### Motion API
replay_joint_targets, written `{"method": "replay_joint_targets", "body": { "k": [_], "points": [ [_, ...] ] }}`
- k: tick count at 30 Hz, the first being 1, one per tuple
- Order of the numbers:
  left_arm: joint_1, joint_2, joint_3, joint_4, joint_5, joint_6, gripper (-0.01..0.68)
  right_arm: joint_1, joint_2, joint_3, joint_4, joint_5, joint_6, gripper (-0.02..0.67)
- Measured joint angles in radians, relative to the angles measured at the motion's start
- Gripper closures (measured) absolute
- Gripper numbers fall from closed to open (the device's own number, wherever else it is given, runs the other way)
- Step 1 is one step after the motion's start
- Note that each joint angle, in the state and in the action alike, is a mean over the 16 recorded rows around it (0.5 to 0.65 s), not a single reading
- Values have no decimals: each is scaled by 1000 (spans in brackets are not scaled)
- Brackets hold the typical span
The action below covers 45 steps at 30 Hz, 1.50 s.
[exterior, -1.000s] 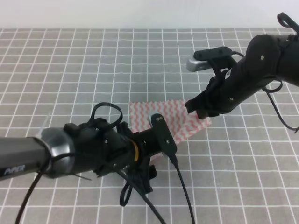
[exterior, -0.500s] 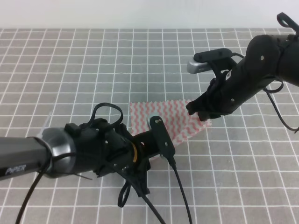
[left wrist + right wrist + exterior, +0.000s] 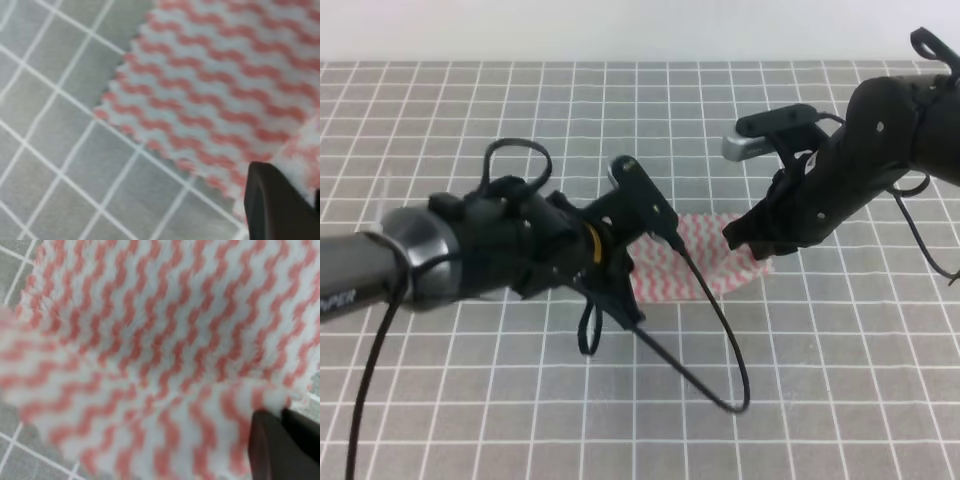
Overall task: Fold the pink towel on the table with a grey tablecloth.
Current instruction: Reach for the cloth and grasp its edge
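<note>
The right gripper is clenched on the right edge of the pink towel, lifting that edge a little. The left gripper pinches the towel's near-left part, though its jaws are hard to make out. The towel lies mid-table between the arms, long axis running left to right, so folding probably means carrying held edges across it.

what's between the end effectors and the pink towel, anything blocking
Nothing visible. The pink towel is the only loose thing on the table with a grey tablecloth. Both wrist views show towel right at the fingertips of the left end effector and right end effector.
</note>
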Motion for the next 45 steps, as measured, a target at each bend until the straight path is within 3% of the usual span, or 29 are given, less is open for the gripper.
{"method": "replay_joint_targets", "body": {
  "k": [24,45],
  "points": [
    [71,136,-185,87,25,8,674,0,60,1,-44,-69,1,664],
    [94,188,-208,91,-47,33,674,0,72,0,-45,-181,5,664]
  ]
}}
